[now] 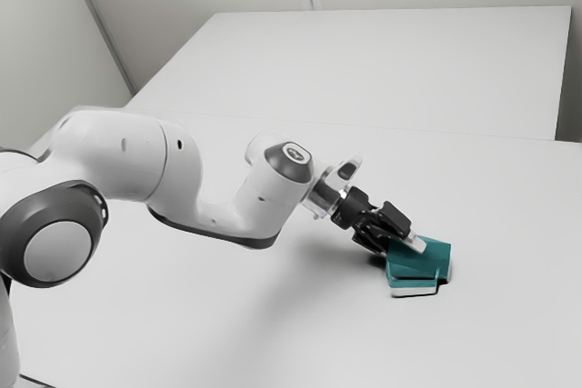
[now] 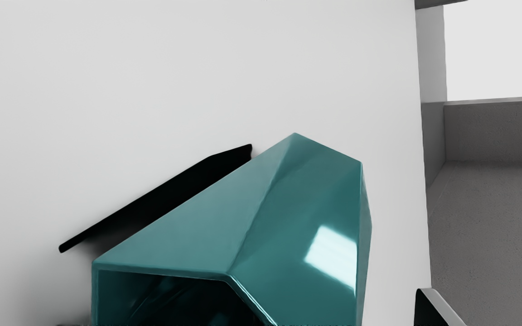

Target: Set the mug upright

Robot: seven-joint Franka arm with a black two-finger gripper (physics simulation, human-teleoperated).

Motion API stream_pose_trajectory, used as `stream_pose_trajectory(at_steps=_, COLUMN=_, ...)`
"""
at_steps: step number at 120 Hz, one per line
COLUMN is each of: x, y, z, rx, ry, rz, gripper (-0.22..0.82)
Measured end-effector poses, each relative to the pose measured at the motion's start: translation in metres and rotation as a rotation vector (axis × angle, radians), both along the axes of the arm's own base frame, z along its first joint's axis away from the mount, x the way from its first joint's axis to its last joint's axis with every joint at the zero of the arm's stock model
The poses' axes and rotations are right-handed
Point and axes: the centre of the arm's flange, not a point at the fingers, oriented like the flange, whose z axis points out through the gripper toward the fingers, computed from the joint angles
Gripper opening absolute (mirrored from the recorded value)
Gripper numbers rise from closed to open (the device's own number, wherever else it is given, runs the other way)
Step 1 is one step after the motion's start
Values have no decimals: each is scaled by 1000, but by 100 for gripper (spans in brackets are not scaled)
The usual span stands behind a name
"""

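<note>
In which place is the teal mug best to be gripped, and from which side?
Probably across the outer walls of the mug, near its mouth, coming from that end: it lies on its side, mouth toward the open gripper, and looks narrow enough to fit between the fingers.

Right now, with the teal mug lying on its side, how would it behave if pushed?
The mug would probably slide or tip onto another facet rather than roll freely, since its sides are flat. It looks stiff, its edges crisp and straight. The glossy surface, catching a bright reflection, may be slippery.
</note>
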Motion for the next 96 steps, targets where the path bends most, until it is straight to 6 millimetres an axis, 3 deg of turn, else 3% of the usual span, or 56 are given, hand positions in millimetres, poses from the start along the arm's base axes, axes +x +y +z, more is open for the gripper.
stream_pose_trajectory(at_steps=45, x=-3, y=-2, z=-1, rx=-17, ry=2, rz=-2, gripper=-5)
stream_pose_trajectory(at_steps=75, x=-4, y=-3, z=1, rx=-20, ry=-3, rz=-3, gripper=-13)
stream_pose_trajectory(at_steps=96, x=-4, y=-1, z=27, rx=-30, ry=-44, rz=-7, gripper=-15)
